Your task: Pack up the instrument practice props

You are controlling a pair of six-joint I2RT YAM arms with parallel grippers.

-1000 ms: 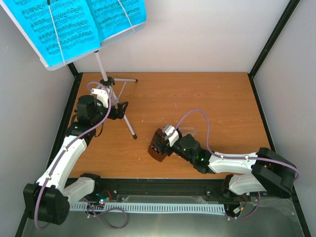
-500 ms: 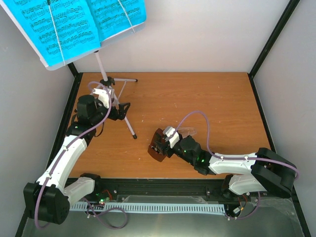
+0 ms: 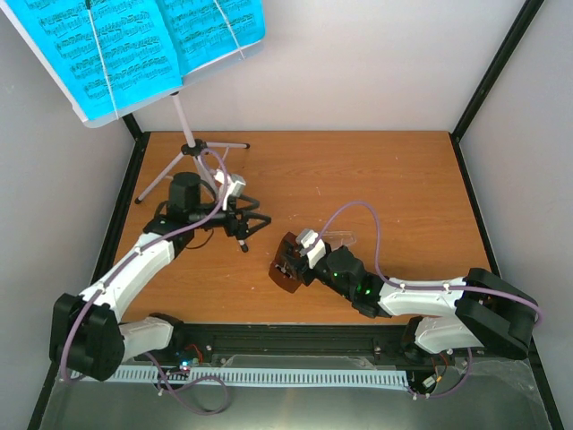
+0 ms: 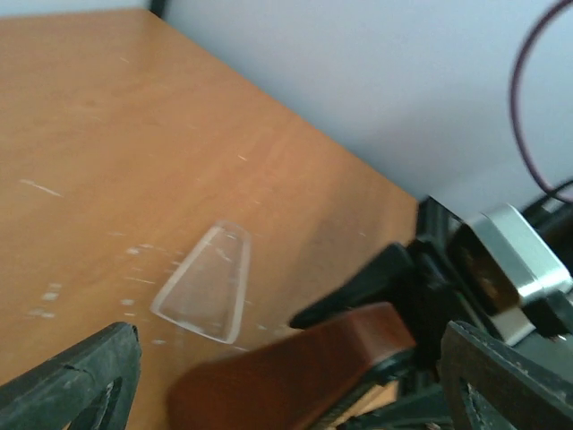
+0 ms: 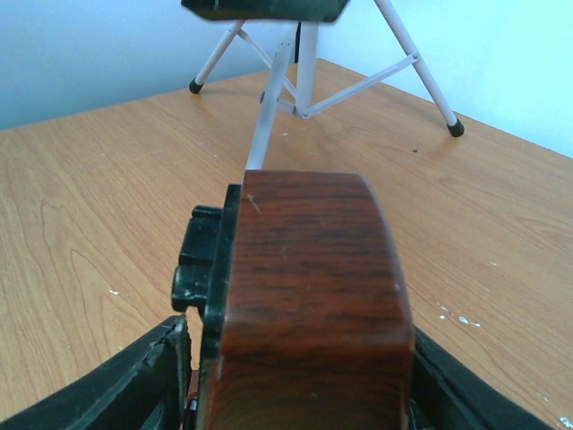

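Brown wood-grain pyramid metronome [image 5: 304, 296], lying just below the top view's centre, is looking rigid and slick, so we are favouring its flat flanks. Right gripper [image 3: 295, 262] is straddling it, though we cannot tell if it is pinching; left gripper [image 3: 255, 224] is gaping empty.

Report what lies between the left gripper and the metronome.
Nothing but bare wooden tabletop. The top view shows the left gripper standing apart from the metronome.
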